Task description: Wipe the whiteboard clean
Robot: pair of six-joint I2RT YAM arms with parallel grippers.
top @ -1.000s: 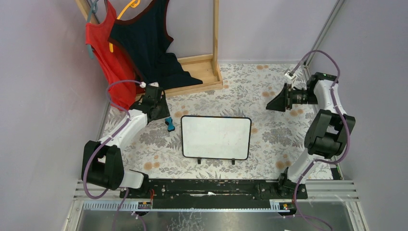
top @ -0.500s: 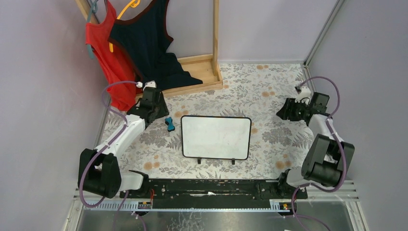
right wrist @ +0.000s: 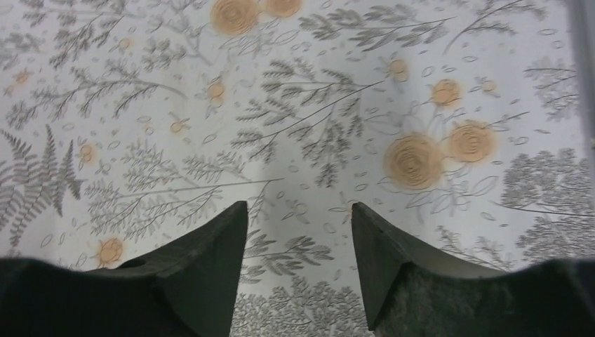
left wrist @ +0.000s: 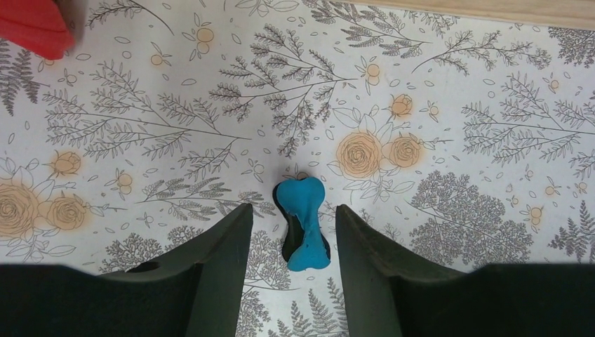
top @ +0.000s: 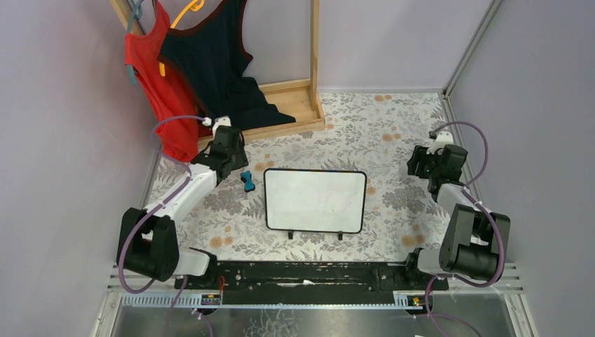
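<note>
Lying between left gripper [left wrist: 292,208] and right gripper [right wrist: 298,205], both spread, the whiteboard [top: 315,200] touches neither

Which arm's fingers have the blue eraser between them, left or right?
The left gripper: in its wrist view the blue eraser lies on the floral tablecloth between its open fingers, ungripped. The right gripper frames only tablecloth.

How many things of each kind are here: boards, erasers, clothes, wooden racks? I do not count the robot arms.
Whiteboard: 1
Blue eraser: 1
Clothes: 2 (red top, dark top)
Wooden rack: 1
Total: 5
</note>
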